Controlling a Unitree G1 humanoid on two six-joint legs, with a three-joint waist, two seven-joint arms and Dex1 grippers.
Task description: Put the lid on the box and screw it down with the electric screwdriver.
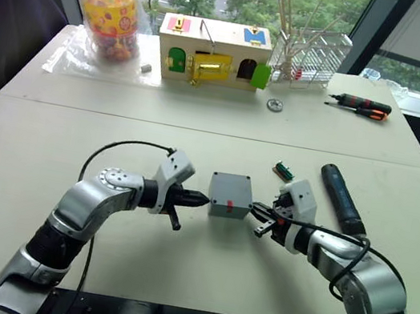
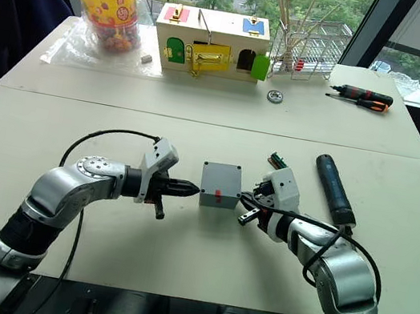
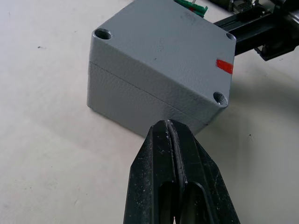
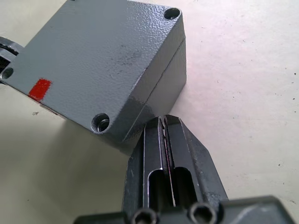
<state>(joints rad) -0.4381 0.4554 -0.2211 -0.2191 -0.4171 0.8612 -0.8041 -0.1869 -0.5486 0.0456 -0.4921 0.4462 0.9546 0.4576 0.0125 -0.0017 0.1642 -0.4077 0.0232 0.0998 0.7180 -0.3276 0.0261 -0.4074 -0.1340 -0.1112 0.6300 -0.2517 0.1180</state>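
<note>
- One grey box is seen in the middle of the near table, and one grey lid is seated on top of it, with a seam visible between the two in the wrist views.
- Screw holes are counted at the lid's corners: three in the left wrist view, three in the right wrist view. A small red mark is carried on the lid's top, at the edge facing the robot.
- One electric screwdriver is laid flat on the table to the right of the box, well apart from it, beyond the right arm.
- Two grippers are counted. The left gripper is held at the box's left side, its fingers pressed together with nothing between them, the tip just beside the box wall.
- The right gripper is held at the box's right side, its fingers likewise closed on nothing, the tip just beside the box.
- One small green-and-dark part is lying behind the right gripper.
- On the far table, one wooden box with coloured doors, one bagged jar of sweets, one wire rack with sticks, one metal ring and two hand screwdrivers are placed.
</note>
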